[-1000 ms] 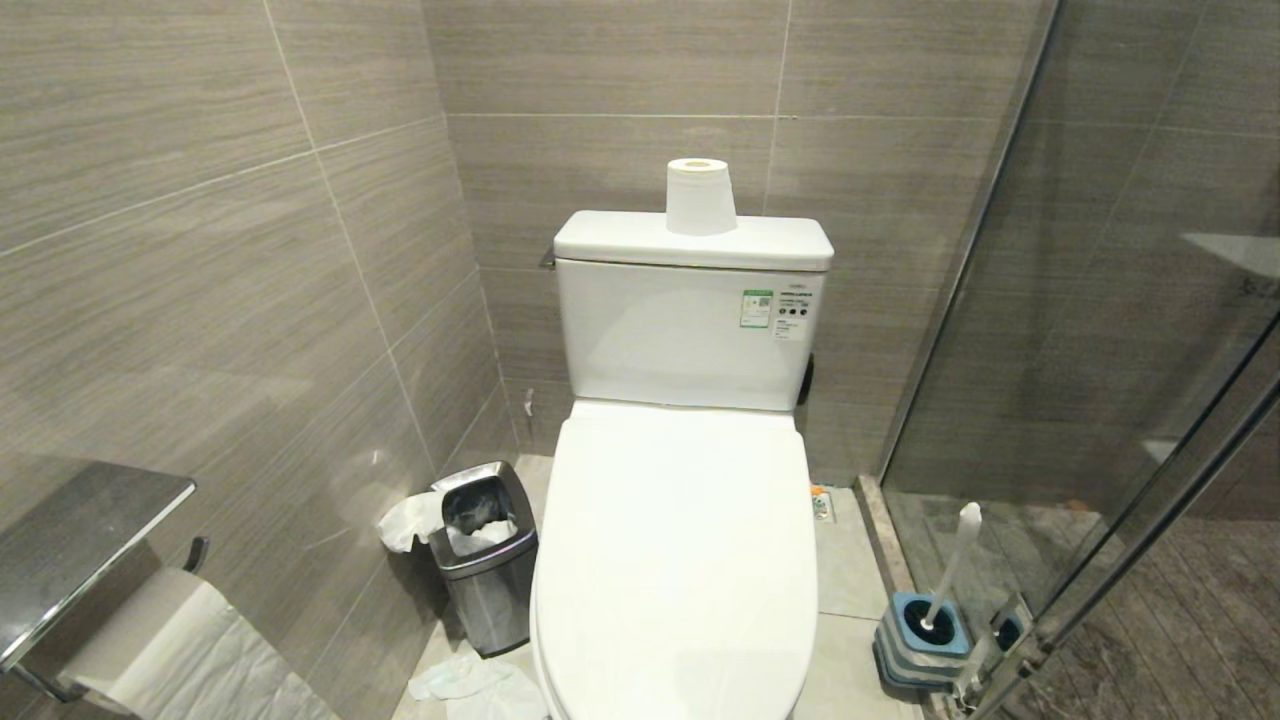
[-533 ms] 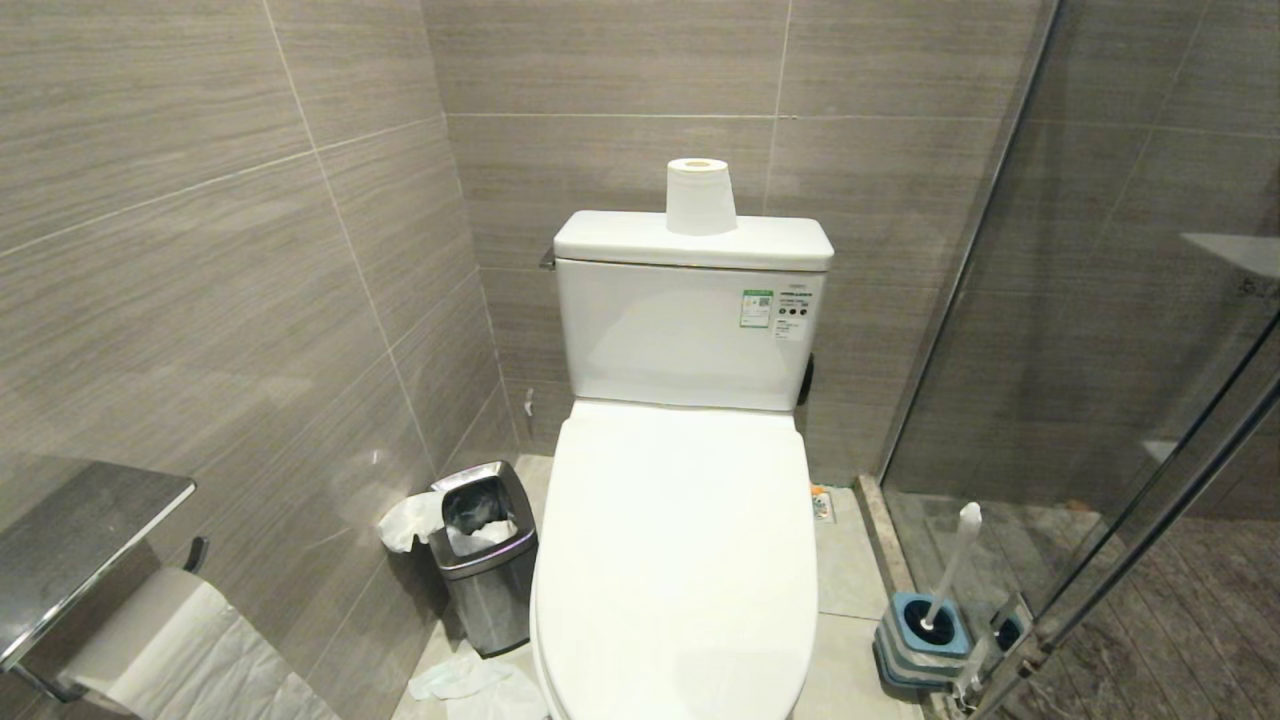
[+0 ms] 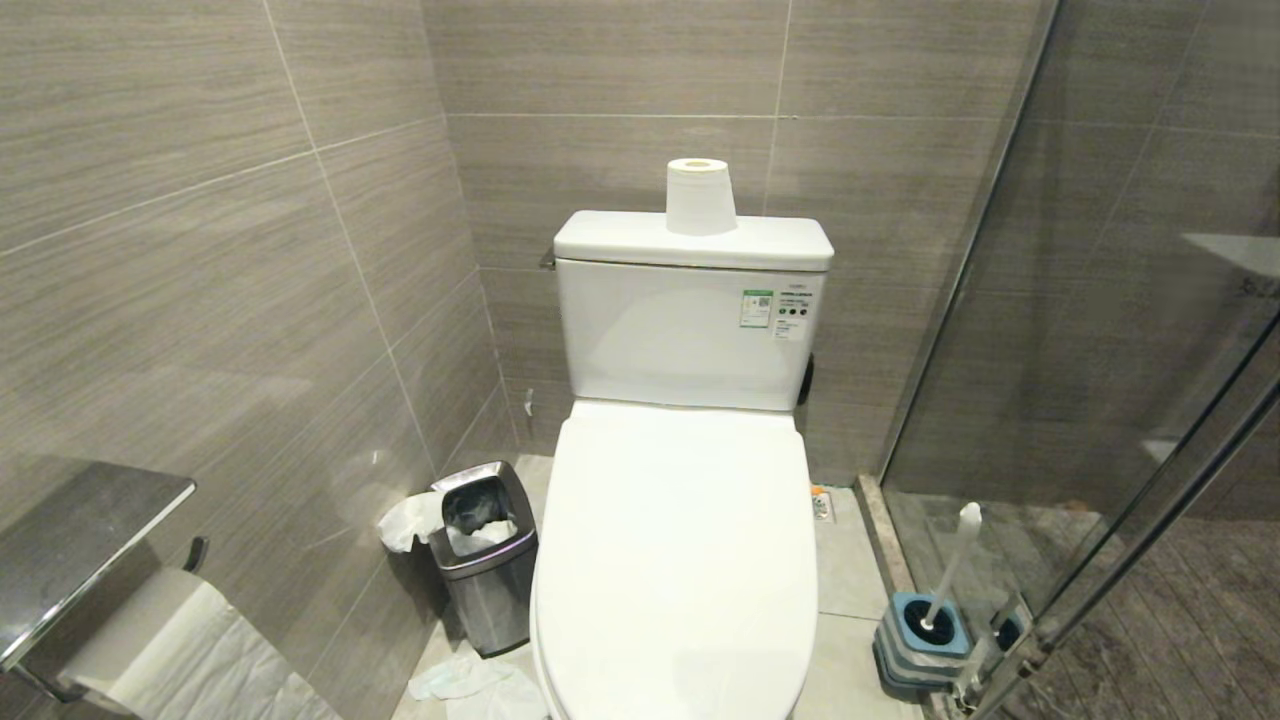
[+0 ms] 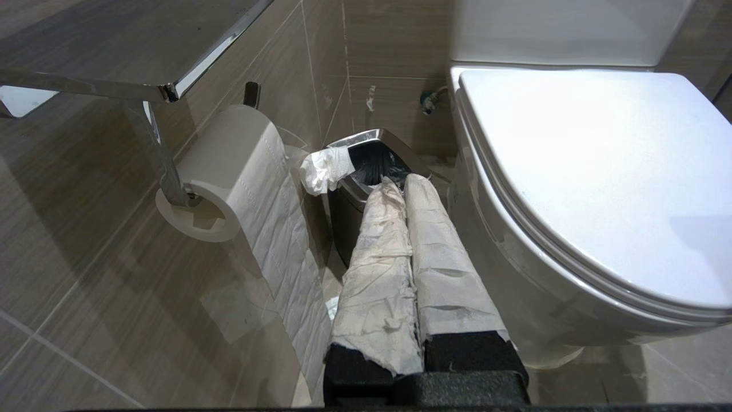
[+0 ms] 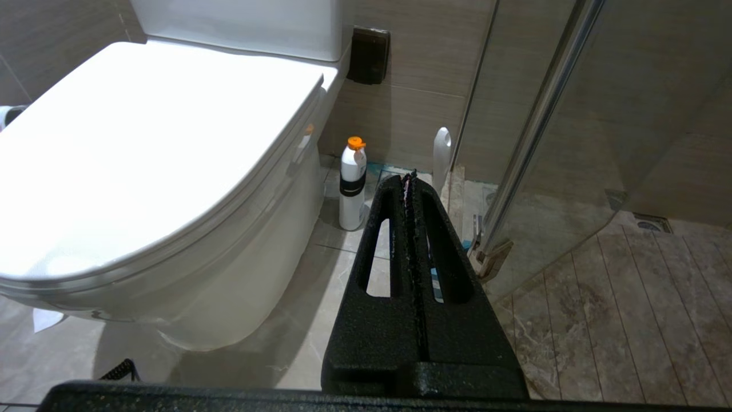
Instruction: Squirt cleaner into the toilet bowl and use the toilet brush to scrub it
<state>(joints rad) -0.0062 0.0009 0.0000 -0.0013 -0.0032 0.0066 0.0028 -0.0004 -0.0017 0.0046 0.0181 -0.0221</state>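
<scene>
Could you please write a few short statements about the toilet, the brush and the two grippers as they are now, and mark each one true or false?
1. The toilet bowl has its lid down. True.
2. The toilet brush lies across the lid. False: it stands in its holder on the floor.
3. A roll of paper stands on the tank. True.
4. The right gripper holds the white bottle. False: it is shut on nothing, apart from the bottle.
5. The left gripper is open. False: shut.

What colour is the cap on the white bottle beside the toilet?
Orange; the bottle shows best in the right wrist view.
</scene>
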